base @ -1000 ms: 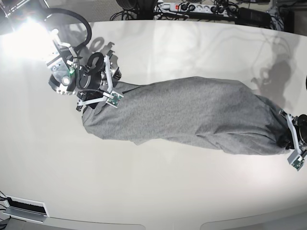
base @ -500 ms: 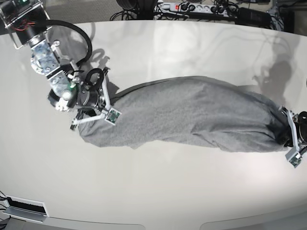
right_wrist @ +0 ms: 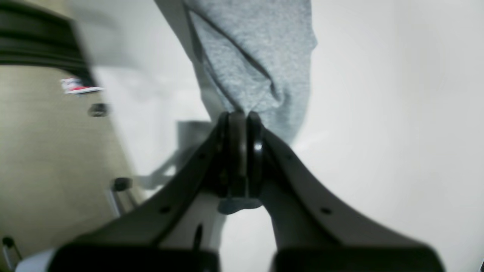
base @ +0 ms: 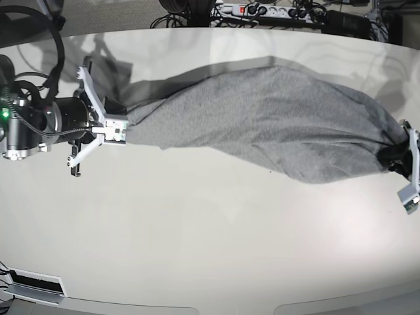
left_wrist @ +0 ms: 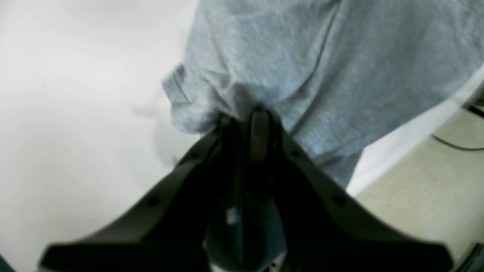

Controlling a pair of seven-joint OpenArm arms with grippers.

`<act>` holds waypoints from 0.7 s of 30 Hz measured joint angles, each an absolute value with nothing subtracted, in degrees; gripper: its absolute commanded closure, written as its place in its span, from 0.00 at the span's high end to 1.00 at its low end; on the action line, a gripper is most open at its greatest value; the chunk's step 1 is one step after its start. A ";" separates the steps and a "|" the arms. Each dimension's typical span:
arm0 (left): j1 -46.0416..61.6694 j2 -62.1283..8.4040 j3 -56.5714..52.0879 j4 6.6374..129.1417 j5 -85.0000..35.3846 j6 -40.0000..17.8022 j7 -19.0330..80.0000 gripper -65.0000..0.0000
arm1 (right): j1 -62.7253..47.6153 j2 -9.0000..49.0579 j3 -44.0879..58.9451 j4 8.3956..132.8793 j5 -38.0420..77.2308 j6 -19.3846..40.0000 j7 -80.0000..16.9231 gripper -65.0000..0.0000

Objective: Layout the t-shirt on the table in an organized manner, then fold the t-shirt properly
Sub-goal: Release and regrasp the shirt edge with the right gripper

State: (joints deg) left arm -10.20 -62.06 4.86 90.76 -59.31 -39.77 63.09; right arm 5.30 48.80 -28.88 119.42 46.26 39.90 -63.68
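I have the t-shirt (base: 275, 125) strung between my two arms across the far half of the table (base: 197, 243), running from the left side of the scene to the right. My right jaws (right_wrist: 239, 113), on the scene's left, are clamped together on a gathered pinch of grey fabric; my left jaws (left_wrist: 245, 117), at the scene's right edge, are likewise shut on a bunched corner of the cloth. The shirt hangs as a twisted, sagging tube, its belly resting on the table, so nothing is laid out yet.

To do this step well, I judge I should keep both pinches firm and pull apart evenly until the slack goes, without yanking, since each grip holds only a small wad that could slip. Then lift slightly so the cloth can untwist, and lower it flat toward the nearer middle of the table. My left end sits close to the table's edge; I should draw it inward so no fabric drapes off
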 measured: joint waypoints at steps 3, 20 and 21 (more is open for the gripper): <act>-10.37 -66.08 4.86 91.24 -63.77 -39.77 63.26 0.00 | 5.78 52.69 -28.93 121.80 49.95 39.94 -64.99 0.00; -14.46 -58.57 4.91 75.24 -50.39 -35.73 50.81 0.12 | 9.21 44.60 -19.62 99.09 44.58 31.92 -57.60 0.20; -14.46 -58.39 4.91 74.50 -50.57 -35.83 50.76 0.21 | 9.15 44.62 -19.62 98.63 44.51 30.68 -57.89 0.33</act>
